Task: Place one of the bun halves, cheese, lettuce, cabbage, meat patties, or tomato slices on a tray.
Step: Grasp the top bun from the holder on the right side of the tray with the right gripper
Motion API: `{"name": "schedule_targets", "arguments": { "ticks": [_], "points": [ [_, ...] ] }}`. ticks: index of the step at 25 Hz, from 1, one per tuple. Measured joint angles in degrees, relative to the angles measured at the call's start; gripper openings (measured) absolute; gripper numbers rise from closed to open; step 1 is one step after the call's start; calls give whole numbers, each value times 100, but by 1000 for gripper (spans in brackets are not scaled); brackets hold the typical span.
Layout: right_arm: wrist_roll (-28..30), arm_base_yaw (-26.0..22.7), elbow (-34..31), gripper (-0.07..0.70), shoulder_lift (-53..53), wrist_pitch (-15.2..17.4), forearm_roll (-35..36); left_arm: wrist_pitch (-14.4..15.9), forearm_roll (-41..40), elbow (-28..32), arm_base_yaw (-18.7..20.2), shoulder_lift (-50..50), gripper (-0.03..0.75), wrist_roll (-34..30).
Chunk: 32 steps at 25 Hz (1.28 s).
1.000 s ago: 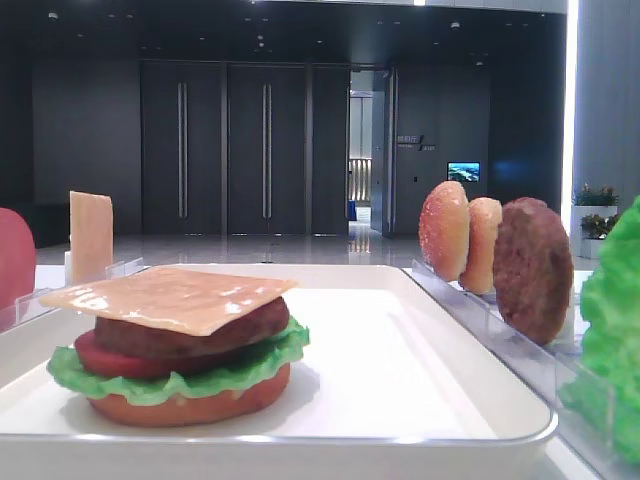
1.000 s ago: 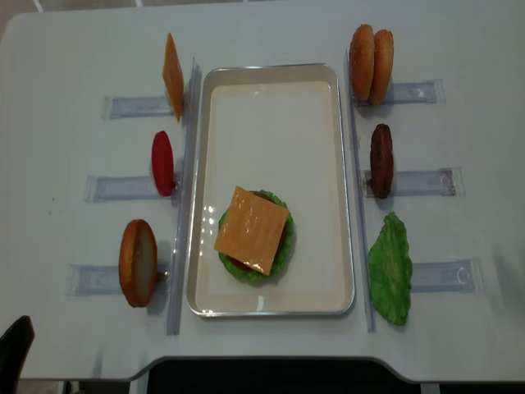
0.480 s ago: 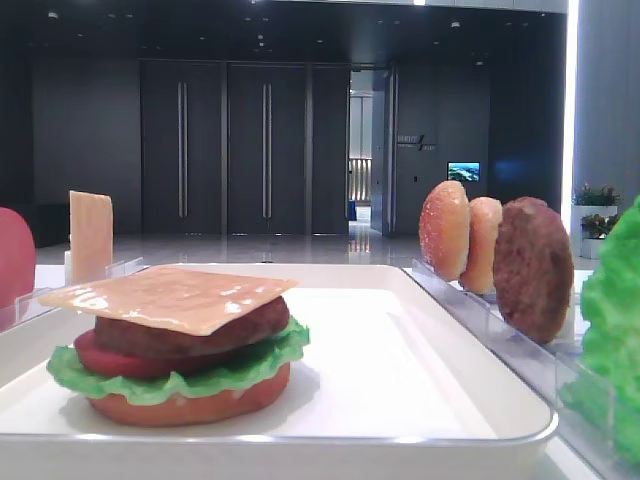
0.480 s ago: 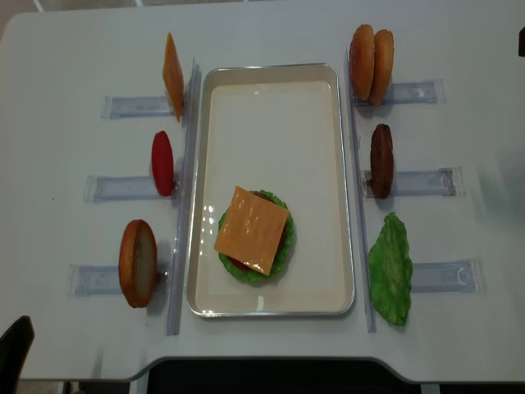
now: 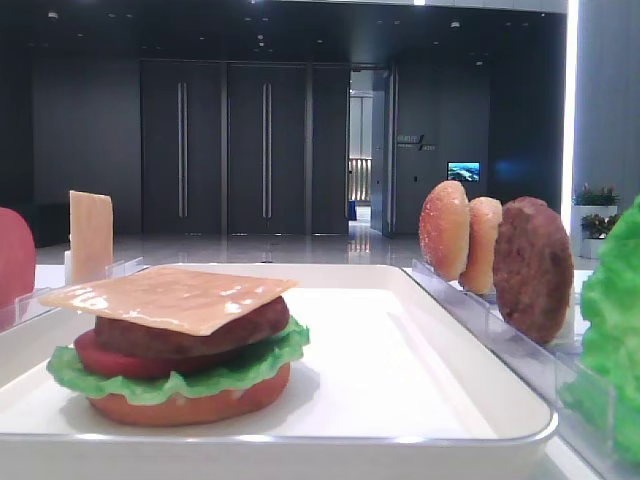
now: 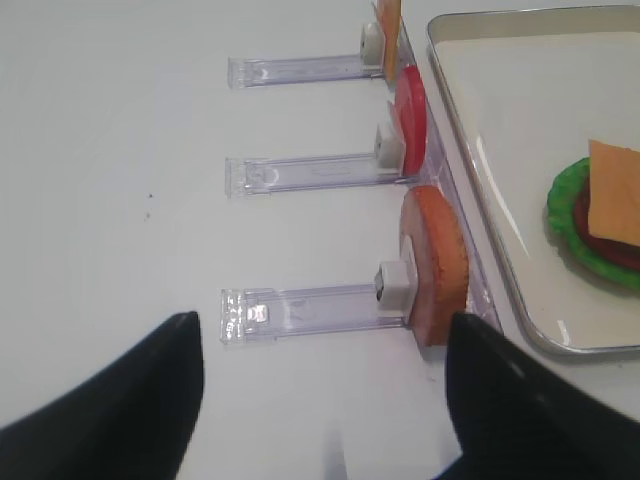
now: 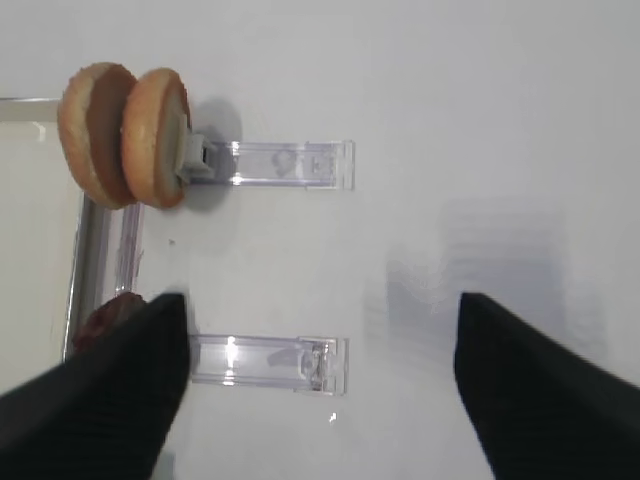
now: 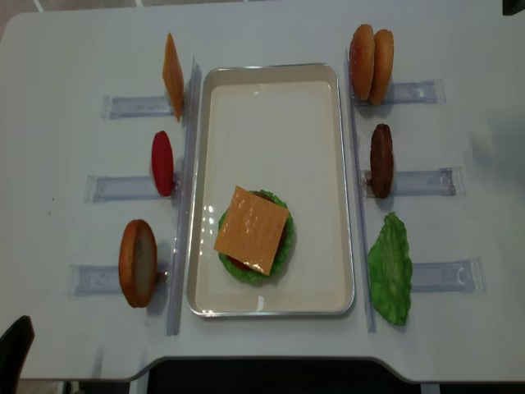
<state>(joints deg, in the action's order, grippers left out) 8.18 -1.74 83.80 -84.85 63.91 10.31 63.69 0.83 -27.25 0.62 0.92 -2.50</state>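
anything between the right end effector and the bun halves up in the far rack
Nothing visible. In the right wrist view the open right end effector hangs over bare table, and only a clear rack lies between it and the bun halves.

One overhead, one low beside the tray [image 8: 271, 74], both wrists downward

A pale grey tabletop [image 8: 271, 33] carries everything. At its middle lies the white tray [image 8: 271, 107], long side running away from the near edge. Clear plastic racks lie flat on the tabletop on both sides of the tray: three on the left [image 8: 131, 106], three on the right [image 8: 420, 90], each reaching outward. A long clear strip [image 8: 182, 197] lies against the tray's left rim, another against its right rim.
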Motion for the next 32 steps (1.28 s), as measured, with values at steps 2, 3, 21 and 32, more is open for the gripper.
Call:
{"name": "schedule_targets", "arguments": {
  "ticks": [2, 3, 21, 32],
  "points": [
    [0, 0, 339, 524, -225, 168, 0, 0, 0, 0, 0, 0, 576, 0],
    [0, 0, 531, 524, -352, 273, 0, 0, 0, 0, 0, 0, 576, 0],
    [-321, 47, 2117, 524, -1466, 601, -42, 0, 0, 0, 0, 0, 576, 0],
    [-1318, 1134, 2137, 524, -1511, 566, -333, 0, 0, 0, 0, 0, 576, 0]
  ]
}}
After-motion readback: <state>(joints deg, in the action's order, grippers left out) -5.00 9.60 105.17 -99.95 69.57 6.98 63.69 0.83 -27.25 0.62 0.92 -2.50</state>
